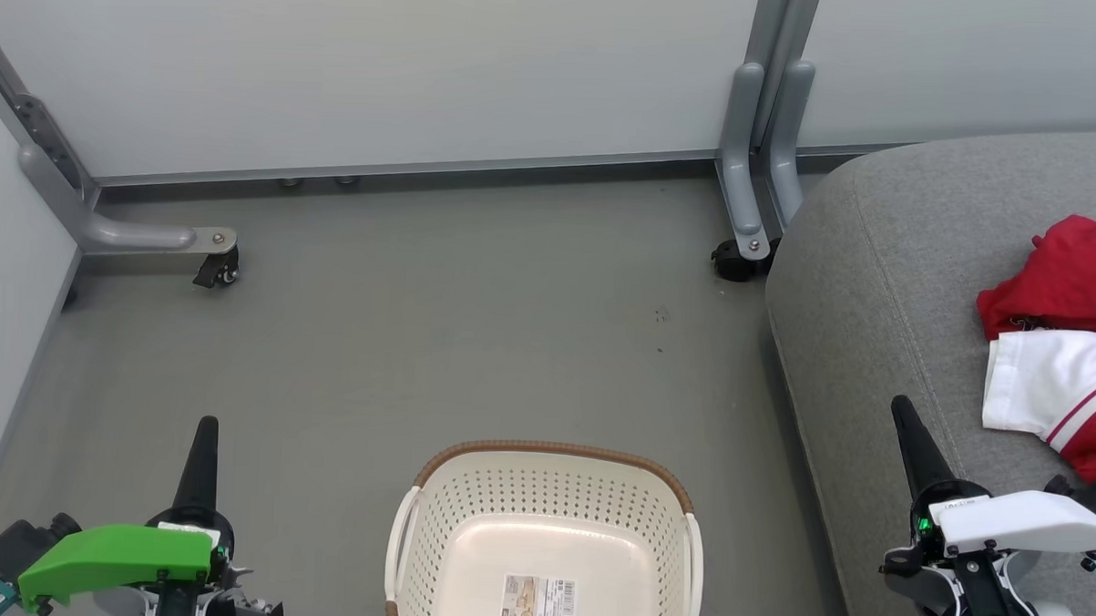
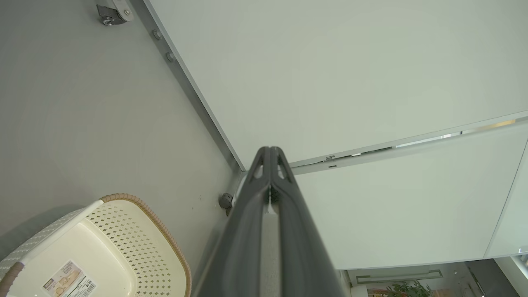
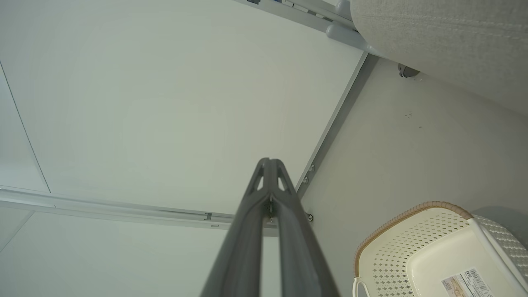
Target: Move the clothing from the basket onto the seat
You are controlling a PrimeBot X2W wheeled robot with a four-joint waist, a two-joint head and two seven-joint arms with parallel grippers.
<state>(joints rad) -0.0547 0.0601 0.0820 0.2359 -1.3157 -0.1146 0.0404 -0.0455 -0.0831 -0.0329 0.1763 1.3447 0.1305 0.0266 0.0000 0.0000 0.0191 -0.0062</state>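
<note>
1. The clothing (image 1: 1071, 335) lies crumpled on the seat (image 1: 878, 265), at the right of the head view: red folds above, a white panel with red stripes below. It runs off the picture's edge, so I cannot say for certain how much of it there is.
2. It looks soft, light and limp, and would sag and trail from any grip. A bunched ridge is the best hold, pinched deep so that a thin layer does not slip out.
3. The basket (image 1: 551, 490) stands on the floor beside the seat, holding nothing but a label (image 1: 539, 602) on its bottom. Judging by that, the task is not done yet.
4. The left gripper (image 1: 206, 433) and the right gripper (image 1: 903, 413) flank the basket, each with its fingers together on nothing. The right one is near the clothing but not touching it.
5. The head view gives the clothing's place. The wrist views give the closed fingertips close up and the basket's bare bottom from either side.
</note>
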